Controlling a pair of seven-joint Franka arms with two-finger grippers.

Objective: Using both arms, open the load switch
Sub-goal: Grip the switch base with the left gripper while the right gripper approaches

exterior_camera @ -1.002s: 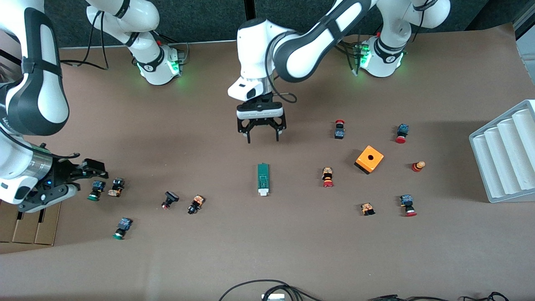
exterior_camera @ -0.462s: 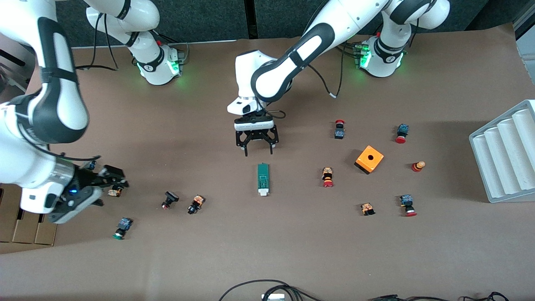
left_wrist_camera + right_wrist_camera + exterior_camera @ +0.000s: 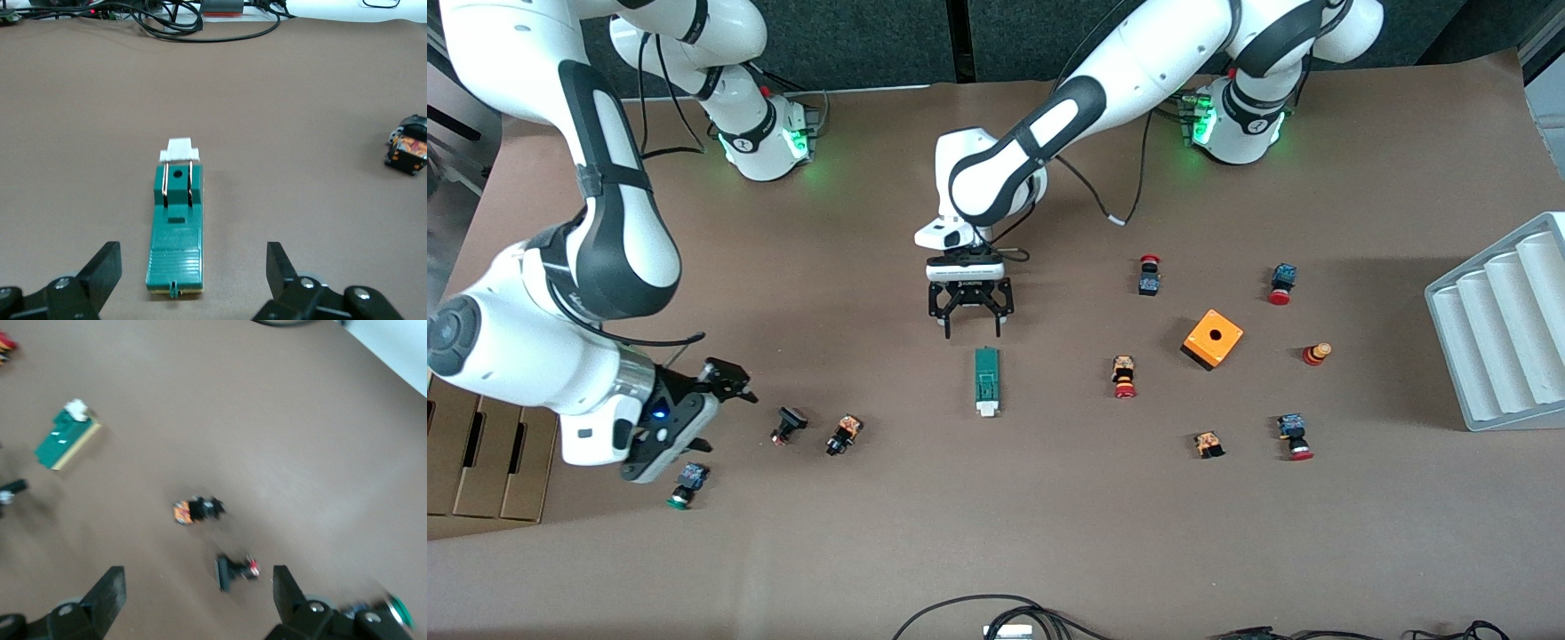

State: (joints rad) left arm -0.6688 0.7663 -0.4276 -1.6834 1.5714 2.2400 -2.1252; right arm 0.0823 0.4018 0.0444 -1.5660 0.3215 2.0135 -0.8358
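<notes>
Load switch (image 3: 986, 381) lies flat near the middle of the table (image 3: 1049, 533), its white sliding piece at the end nearer the front camera. We see the left gripper (image 3: 970, 327) hanging over the table just beside the switch's green end, jaws wide apart and holding nothing. Our right gripper (image 3: 716, 391) hovers, jaws spread and empty, toward the right arm's end, beside small push buttons (image 3: 843, 434).

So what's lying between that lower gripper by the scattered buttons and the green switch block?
In the front view, two small push buttons lie between the right gripper and the load switch.
</notes>
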